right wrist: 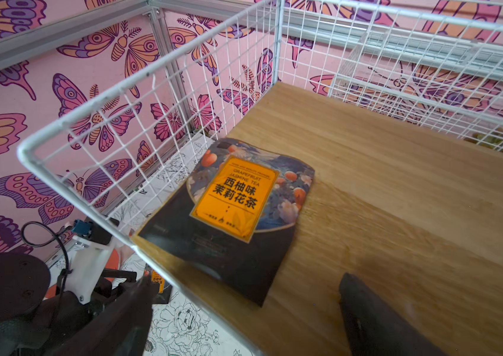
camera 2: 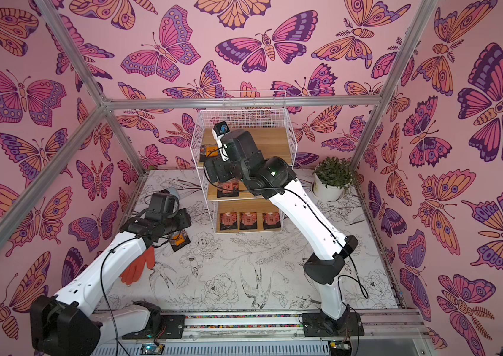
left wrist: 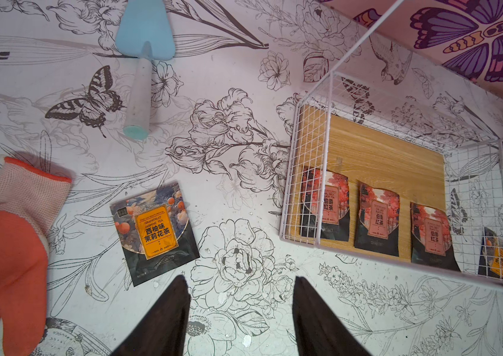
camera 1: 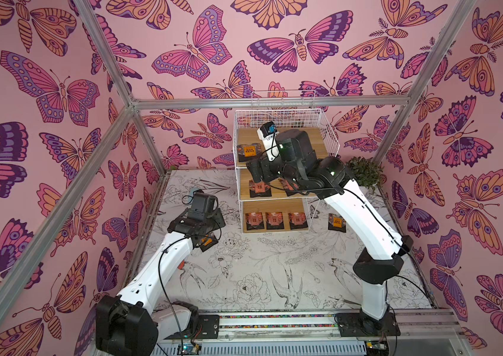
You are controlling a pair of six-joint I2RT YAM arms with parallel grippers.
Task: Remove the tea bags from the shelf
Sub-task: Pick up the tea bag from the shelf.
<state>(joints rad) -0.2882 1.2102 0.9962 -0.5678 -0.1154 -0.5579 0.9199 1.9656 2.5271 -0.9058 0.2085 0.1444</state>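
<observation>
Left gripper (left wrist: 241, 279) fingers hang apart and empty over the table (left wrist: 244, 77), with an orange-label tea bag (left wrist: 154, 232) flat just beside them. Right gripper (right wrist: 244, 285) gapes wide at a second orange bag (right wrist: 237, 200) on the near-left of the shelf's (camera 1: 318, 138) top board. Two pink bags (camera 1: 260, 188) lie on the middle tier and three more pink ones (camera 1: 274, 220) on the bottom. A third orange bag (camera 1: 336, 222) lies on the table right of the shelf.

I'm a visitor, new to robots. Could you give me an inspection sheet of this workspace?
Surface: flower-printed table, no spills seen.
Job's things: shelf holds a top orange tea bag, middle pink tea bags, three bottom pink tea bags; two loose orange tea bags lie on the table.
Clutter: orange glove, blue trowel, potted plant.
Grippers: left gripper open, empty, over the table; right gripper open, empty, at the top tier.
Cables: black cables along both arms.
Surroundings: butterfly walls, metal frame.
</observation>
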